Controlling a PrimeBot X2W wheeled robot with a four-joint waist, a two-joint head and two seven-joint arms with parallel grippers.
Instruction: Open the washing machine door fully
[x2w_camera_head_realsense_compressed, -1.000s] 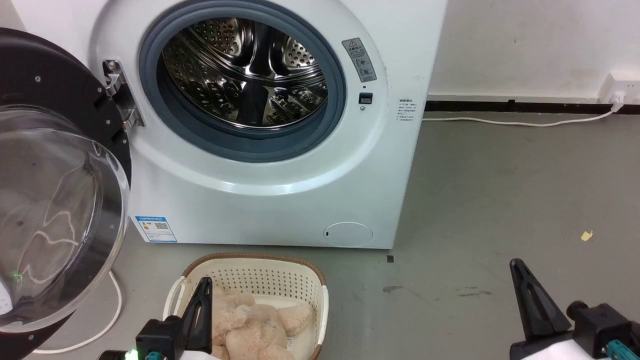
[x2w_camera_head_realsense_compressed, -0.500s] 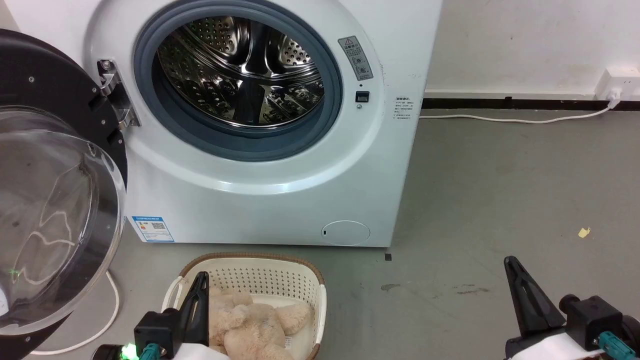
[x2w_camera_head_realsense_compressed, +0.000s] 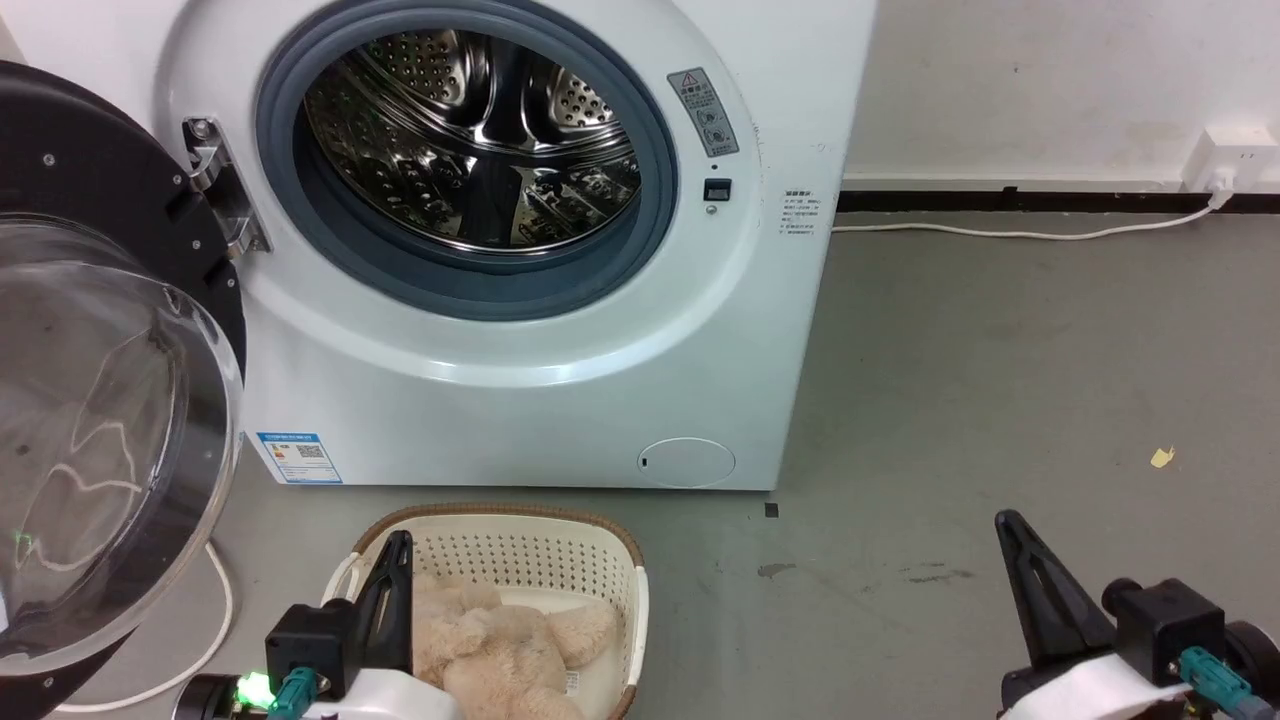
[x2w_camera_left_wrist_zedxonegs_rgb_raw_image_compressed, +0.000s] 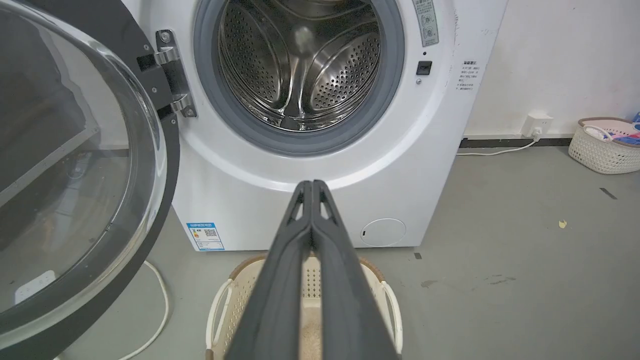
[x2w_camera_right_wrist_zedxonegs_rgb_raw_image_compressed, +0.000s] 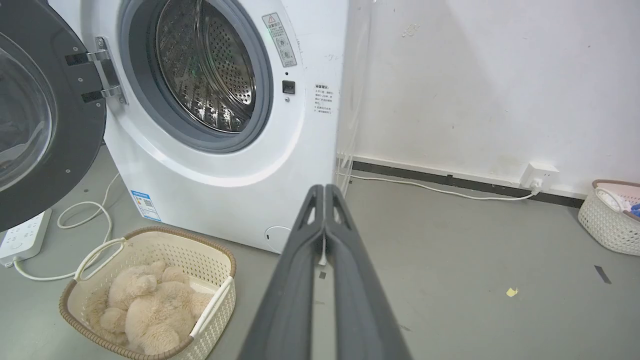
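Observation:
The washing machine door (x2w_camera_head_realsense_compressed: 90, 420), black-rimmed with a bulging clear glass bowl, stands swung out to the left on its steel hinge (x2w_camera_head_realsense_compressed: 215, 185). It also fills the left of the left wrist view (x2w_camera_left_wrist_zedxonegs_rgb_raw_image_compressed: 75, 175) and shows in the right wrist view (x2w_camera_right_wrist_zedxonegs_rgb_raw_image_compressed: 45, 115). The steel drum opening (x2w_camera_head_realsense_compressed: 470, 150) lies uncovered. My left gripper (x2w_camera_head_realsense_compressed: 402, 545) is shut and empty, low over the basket, well right of the door; its closed tips (x2w_camera_left_wrist_zedxonegs_rgb_raw_image_compressed: 312, 183) point at the machine front. My right gripper (x2w_camera_head_realsense_compressed: 1005, 522) is shut, empty and far right over bare floor, closed tips (x2w_camera_right_wrist_zedxonegs_rgb_raw_image_compressed: 325, 187) aimed at the machine's right corner.
A cream basket (x2w_camera_head_realsense_compressed: 500, 515) holding a beige plush toy (x2w_camera_head_realsense_compressed: 500, 640) sits on the floor before the machine. A white cable (x2w_camera_head_realsense_compressed: 220, 600) loops under the door to a power strip (x2w_camera_right_wrist_zedxonegs_rgb_raw_image_compressed: 20, 235). Another basket (x2w_camera_right_wrist_zedxonegs_rgb_raw_image_compressed: 607, 220) stands by the wall at right.
The whole head view has shifted slightly, so the camera moved. The door keeps the same angle to the machine, and both grippers stay shut and low.

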